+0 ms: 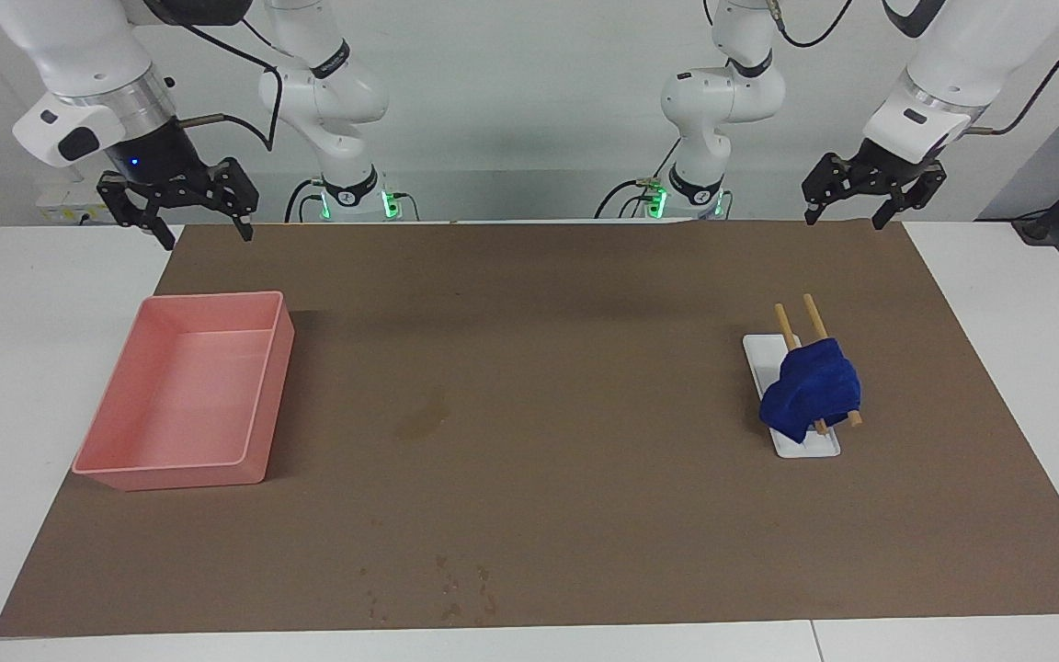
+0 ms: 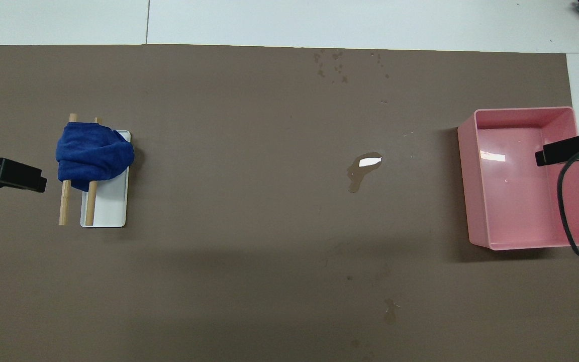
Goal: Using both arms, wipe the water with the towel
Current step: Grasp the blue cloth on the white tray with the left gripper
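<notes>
Soft blue towel [image 1: 811, 390] draped on two wooden rods [image 1: 801, 322] over a white tray [image 1: 773, 354], both grippers up and empty.

It looks light, floppy; pinch its bunched top. Left gripper [image 1: 853, 196], fingers spread, hangs at its 9 o'clock, well apart; right gripper [image 1: 182, 204], spread too, waits above the pink bin's [image 1: 267, 386] robot-side end. The water [image 1: 422, 418] lies mid-desk.

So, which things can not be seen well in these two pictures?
- White tray: both views, the towel covers one end of it.
- Two wooden sticks: both views, their middle parts are hidden under the towel.
- Left gripper and right gripper: overhead view, cut off by the side edges; only the tips show.
- Pink bin: overhead view, the right gripper and its cable cover part of it.
</notes>
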Tool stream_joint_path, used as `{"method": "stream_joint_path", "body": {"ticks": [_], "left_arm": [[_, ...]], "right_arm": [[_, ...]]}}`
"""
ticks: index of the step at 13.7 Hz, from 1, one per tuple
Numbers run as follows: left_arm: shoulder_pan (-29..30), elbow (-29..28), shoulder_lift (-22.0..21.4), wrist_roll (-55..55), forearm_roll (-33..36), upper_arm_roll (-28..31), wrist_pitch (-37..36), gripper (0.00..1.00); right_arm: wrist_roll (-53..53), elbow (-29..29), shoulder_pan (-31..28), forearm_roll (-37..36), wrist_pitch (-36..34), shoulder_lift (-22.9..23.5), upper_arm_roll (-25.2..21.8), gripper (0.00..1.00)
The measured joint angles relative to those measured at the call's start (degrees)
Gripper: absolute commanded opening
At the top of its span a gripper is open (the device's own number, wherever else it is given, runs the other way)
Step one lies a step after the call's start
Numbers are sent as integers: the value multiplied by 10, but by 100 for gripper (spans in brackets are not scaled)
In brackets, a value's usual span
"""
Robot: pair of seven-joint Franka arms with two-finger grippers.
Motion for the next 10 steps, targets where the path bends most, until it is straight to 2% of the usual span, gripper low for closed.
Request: {"method": "stream_joint_path", "body": {"ticks": [6, 7, 10], "left_arm": [[1, -18, -3, -2, 0, 3, 16, 100], [1, -39, -9, -2, 0, 5, 49, 100], [3, -144, -34, -11, 4, 9, 216, 100]], "right_arm": [[0, 0, -1, 0, 0, 0, 0, 100], [0, 0, -1, 0, 0, 0, 0, 100], [0, 0, -1, 0, 0, 0, 0, 100]]}}
